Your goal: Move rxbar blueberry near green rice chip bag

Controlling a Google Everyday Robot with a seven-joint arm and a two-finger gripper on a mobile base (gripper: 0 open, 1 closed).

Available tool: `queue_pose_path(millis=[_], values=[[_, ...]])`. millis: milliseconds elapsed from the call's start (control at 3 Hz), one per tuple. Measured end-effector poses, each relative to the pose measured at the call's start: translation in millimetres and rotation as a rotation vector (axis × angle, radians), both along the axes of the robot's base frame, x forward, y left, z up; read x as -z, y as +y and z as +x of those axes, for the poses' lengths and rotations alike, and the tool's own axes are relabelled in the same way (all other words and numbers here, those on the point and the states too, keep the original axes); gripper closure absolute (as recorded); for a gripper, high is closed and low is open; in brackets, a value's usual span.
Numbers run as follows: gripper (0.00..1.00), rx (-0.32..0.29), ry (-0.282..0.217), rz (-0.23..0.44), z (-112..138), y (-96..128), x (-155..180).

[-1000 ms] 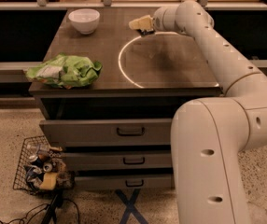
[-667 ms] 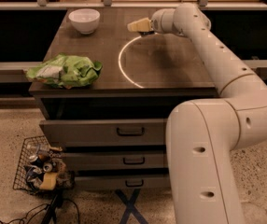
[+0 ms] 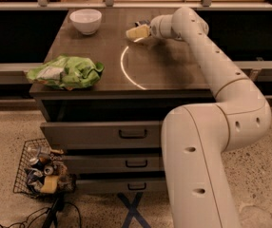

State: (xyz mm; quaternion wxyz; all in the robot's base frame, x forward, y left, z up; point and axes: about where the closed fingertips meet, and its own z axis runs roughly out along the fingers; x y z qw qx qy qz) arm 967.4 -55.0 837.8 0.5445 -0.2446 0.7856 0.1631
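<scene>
The green rice chip bag (image 3: 65, 72) lies crumpled at the front left corner of the brown cabinet top (image 3: 174, 65). My gripper (image 3: 137, 32) reaches over the far middle of the top, well behind and to the right of the bag. A small dark thing with light print, which looks like the rxbar blueberry (image 3: 142, 23), lies just behind the gripper, mostly hidden by it. I cannot tell whether the gripper touches it.
A white bowl (image 3: 85, 21) stands at the far left of the top. A pale ring of light (image 3: 124, 72) marks the middle of the top. Drawers (image 3: 133, 134) fill the cabinet front. A wire basket of cans (image 3: 42, 175) sits on the floor at the left.
The arm has come down a little closer to the cabinet top. The bag and the bowl have not moved.
</scene>
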Motion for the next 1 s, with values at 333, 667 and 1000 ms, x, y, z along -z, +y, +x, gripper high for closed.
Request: queue_pose_path(millis=[333,667,1000], values=[[0.25,-0.009,0.024,-0.009,0.5,4.1,11.0],[0.48,0.003,0.039,0.019,1.7,4.3,18.6],[0.7,0.003,0.039,0.019,1.7,4.4,13.4]])
